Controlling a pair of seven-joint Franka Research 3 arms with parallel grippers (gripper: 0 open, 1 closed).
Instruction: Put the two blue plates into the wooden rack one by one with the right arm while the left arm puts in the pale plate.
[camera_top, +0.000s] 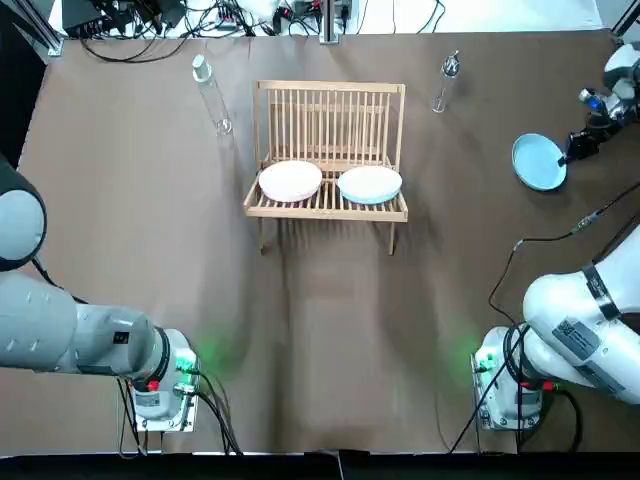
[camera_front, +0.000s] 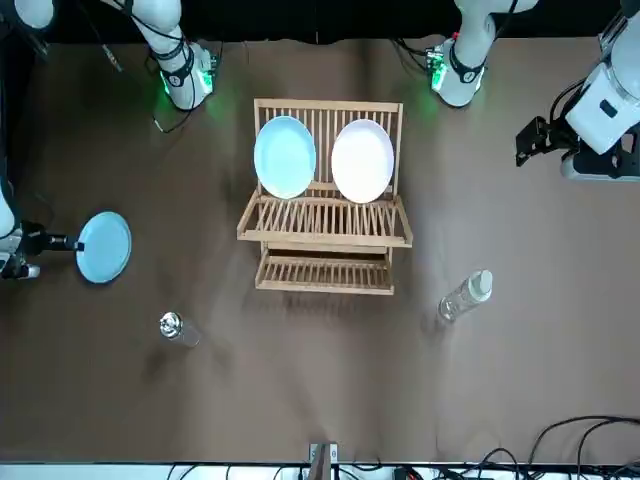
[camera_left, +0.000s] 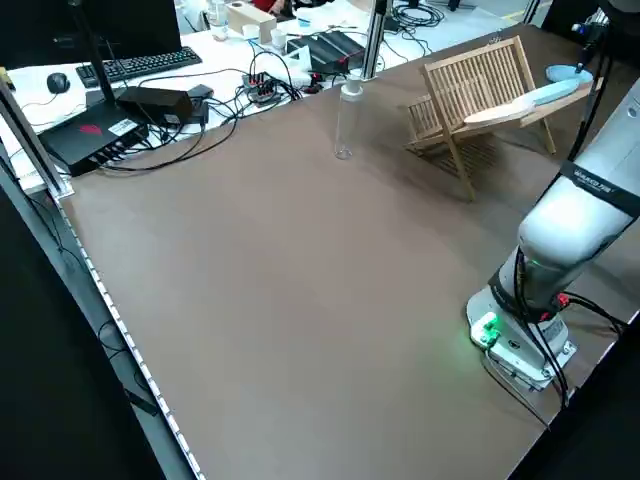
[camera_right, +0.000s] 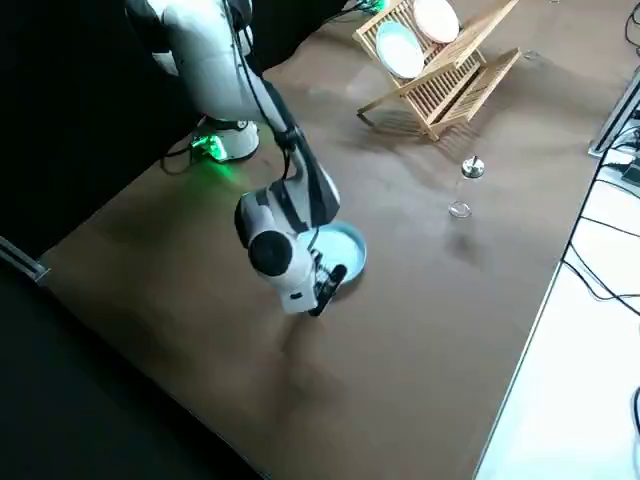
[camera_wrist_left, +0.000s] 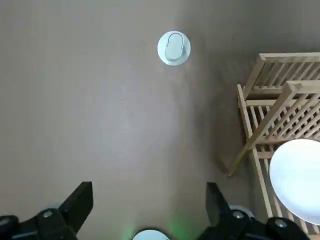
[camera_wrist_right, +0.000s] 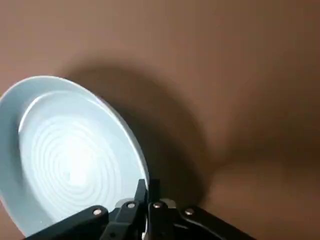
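Observation:
The wooden rack (camera_top: 330, 110) stands at the middle back of the table. A pale plate (camera_top: 290, 181) leans in its left half and a blue plate (camera_top: 370, 184) in its right half. The second blue plate (camera_top: 538, 161) is at the far right, tilted, with a shadow on the table beneath it. My right gripper (camera_top: 572, 150) is shut on that plate's rim; the right wrist view shows the fingers pinching its edge (camera_wrist_right: 147, 187). My left gripper (camera_wrist_left: 149, 192) hangs open and empty above the table, left of the rack.
A clear plastic bottle (camera_top: 210, 95) stands left of the rack. A small glass (camera_top: 445, 80) stands at the rack's back right. Cables and electronics (camera_top: 200, 15) line the far edge of the table. The arm bases (camera_top: 165, 385) sit at the near edge.

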